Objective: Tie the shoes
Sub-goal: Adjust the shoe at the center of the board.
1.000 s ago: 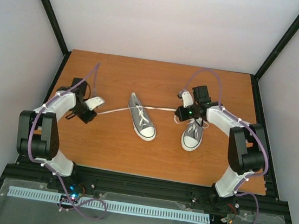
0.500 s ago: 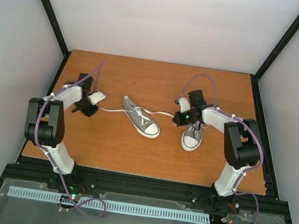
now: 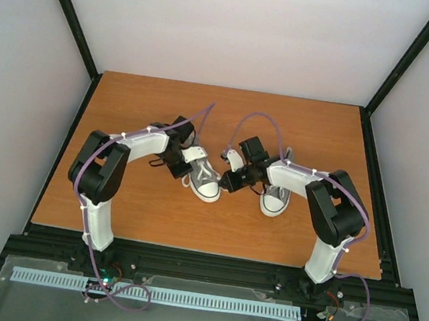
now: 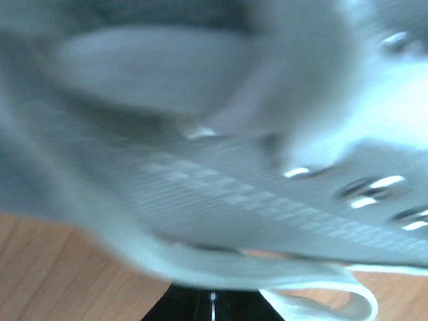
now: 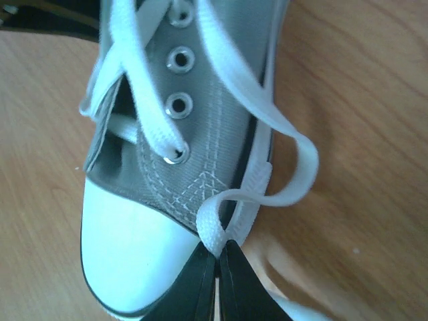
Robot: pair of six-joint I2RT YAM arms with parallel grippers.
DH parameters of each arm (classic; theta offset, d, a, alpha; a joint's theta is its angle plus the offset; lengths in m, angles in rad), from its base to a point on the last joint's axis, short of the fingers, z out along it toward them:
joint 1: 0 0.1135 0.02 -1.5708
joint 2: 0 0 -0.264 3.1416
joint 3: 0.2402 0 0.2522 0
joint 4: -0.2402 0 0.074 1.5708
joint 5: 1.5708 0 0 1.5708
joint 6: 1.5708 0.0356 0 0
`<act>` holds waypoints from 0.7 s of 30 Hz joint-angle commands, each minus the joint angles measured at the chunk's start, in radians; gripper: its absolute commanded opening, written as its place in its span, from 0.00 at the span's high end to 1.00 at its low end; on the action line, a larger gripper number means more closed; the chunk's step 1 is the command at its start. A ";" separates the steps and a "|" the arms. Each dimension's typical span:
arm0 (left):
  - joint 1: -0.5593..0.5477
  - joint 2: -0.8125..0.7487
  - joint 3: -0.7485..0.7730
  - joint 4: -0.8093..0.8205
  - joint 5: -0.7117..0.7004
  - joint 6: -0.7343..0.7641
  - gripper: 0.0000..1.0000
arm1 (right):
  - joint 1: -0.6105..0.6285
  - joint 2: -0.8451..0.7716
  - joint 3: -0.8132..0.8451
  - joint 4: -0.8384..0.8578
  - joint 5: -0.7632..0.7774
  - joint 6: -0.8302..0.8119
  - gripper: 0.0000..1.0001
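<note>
Laces are where all the action is right now. Both arms lean in over 1 small grey canvas sneaker (image 3: 206, 186) with a white rubber toe cap, lying near the middle of the orange-brown wooden tabletop (image 3: 131, 205) with its toe toward the arm bases. The right gripper (image 5: 217, 257) has its 2 dark fingers pressed together on a flat white lace (image 5: 212, 231) just beside the toe cap. From there the strand curls out in a slack loop over the wood before heading up to the metal eyelets (image 5: 179, 105). My guess is it's pinned low like that so the end can't slip while a knot gets set up. The left gripper (image 3: 198, 157) is at the ankle end of the same shoe, jaws closed. Its wrist view is mostly a blur of grey canvas and eyelets, with a white lace looping at the fingertips, so it's probably nipping the other lace end, but I can't say for sure. The 2nd matching sneaker (image 3: 274, 201) sits just beside it, partly under the right arm, toe also pointing at the bases. I'd say the tying has barely started.
</note>
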 commanded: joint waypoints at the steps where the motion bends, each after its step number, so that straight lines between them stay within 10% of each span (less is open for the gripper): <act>1: -0.045 -0.003 0.024 -0.010 0.117 -0.022 0.99 | 0.035 -0.059 -0.034 0.044 -0.038 0.033 0.97; 21: -0.050 -0.003 0.048 -0.031 0.244 -0.039 0.99 | 0.084 -0.125 -0.143 0.108 -0.119 0.089 0.97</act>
